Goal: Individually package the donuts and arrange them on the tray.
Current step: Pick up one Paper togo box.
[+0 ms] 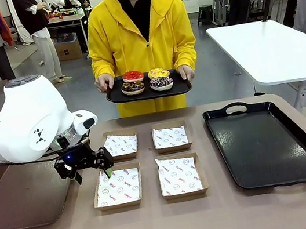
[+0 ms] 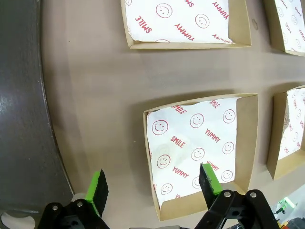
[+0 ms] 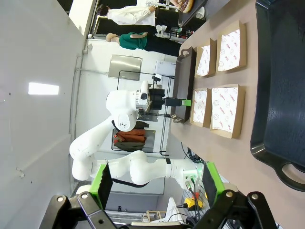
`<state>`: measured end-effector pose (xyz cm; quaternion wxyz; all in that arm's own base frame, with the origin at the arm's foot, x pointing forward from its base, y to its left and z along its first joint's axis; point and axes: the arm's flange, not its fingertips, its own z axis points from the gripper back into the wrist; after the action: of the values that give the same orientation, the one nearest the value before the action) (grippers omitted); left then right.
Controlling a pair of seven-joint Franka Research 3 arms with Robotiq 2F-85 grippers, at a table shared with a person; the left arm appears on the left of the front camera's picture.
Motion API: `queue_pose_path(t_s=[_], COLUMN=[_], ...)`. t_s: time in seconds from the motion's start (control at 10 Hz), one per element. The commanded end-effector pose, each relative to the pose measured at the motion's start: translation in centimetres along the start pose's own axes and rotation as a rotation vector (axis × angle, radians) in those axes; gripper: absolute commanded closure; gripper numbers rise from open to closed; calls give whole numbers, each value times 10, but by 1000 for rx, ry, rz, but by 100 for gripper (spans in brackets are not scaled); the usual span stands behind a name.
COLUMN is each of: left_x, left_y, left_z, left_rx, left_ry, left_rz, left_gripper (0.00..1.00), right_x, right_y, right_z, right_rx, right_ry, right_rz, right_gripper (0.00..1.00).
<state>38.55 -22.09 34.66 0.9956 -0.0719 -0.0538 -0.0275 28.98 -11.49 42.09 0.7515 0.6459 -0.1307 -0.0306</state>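
The donuts (image 1: 132, 87) sit on a small tray (image 1: 116, 99) that the person (image 1: 139, 31) holds beyond the table (image 1: 160, 225). The left pincer (image 2: 152, 180) is spread over a paper-lined box (image 2: 248, 138), seemingly clear of it. The right pincer (image 3: 156, 177) is spread and empty.

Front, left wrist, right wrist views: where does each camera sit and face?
Front: between the arms, facing across the table at the person holding donuts; left hand shows.
Left wrist: above the boxes, looking down; its open fingers show.
Right wrist: rolled sideways, looking along the black tray; open right hand shows.
Shared: all three show the boxes.
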Motion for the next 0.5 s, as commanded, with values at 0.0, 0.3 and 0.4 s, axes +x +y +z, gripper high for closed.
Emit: queue_pose_path(t_s=[0.0, 0.3, 0.4], left_x=[-3, -7, -8], left_y=[-14, -21, -22], left_z=[-8, -19, -22], left_rx=[49, 77, 92], left_ry=[0, -5, -12], left_rz=[20, 97, 113], left_gripper=[0, 0, 0], right_x=[1, 1, 1], right_y=[1, 1, 1], right_z=[0, 0, 0], right_rx=[23, 23, 23], right_ry=[-9, -9, -9], right_rz=[9, 9, 9], right_gripper=[0, 0, 0])
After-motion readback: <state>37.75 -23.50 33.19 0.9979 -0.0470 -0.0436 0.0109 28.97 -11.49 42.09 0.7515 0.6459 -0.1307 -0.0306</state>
